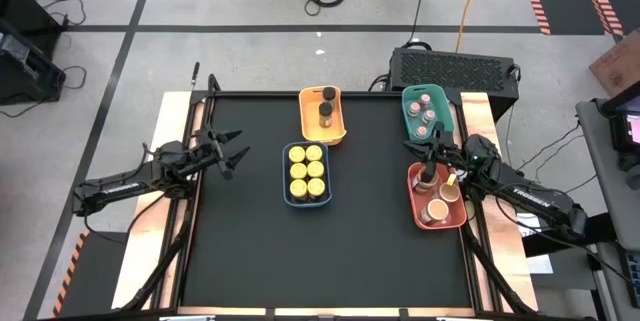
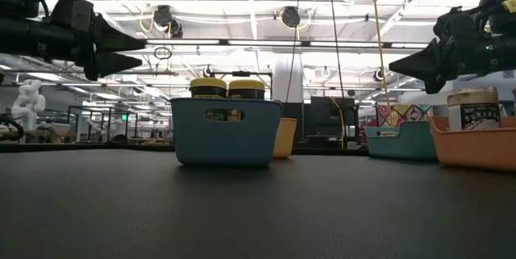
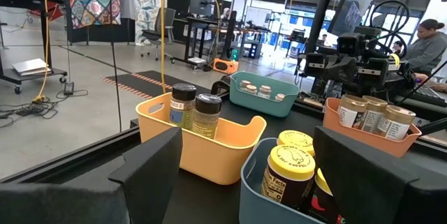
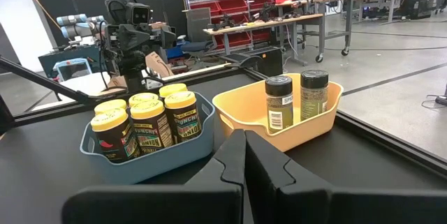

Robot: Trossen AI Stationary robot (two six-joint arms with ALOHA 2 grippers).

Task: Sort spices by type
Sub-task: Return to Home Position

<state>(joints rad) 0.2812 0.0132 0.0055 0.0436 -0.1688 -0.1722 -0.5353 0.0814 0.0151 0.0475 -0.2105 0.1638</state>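
The spices stand in four trays on the black table. Two dark-lidded jars point(image 1: 325, 111) stand in the yellow tray point(image 1: 305, 123). Several yellow-lidded jars point(image 1: 306, 170) fill the blue tray point(image 1: 287, 179). Pinkish-lidded jars point(image 1: 427, 116) sit in the green tray point(image 1: 411, 111), and peach-topped tubs point(image 1: 438, 209) in the red tray point(image 1: 415, 204). My left gripper point(image 1: 240, 153) hovers open and level at the table's left side, above the surface point(image 2: 143, 53), pointing toward the blue tray. My right gripper point(image 1: 412, 145) hovers shut over the right side point(image 2: 395, 65), between the green and red trays.
A black box point(image 1: 455, 66) stands behind the table's far edge, and cables lie on the floor. A person point(image 3: 427, 42) sits beyond the right side. Bare black tabletop point(image 1: 320, 261) stretches across the near half and between the trays.
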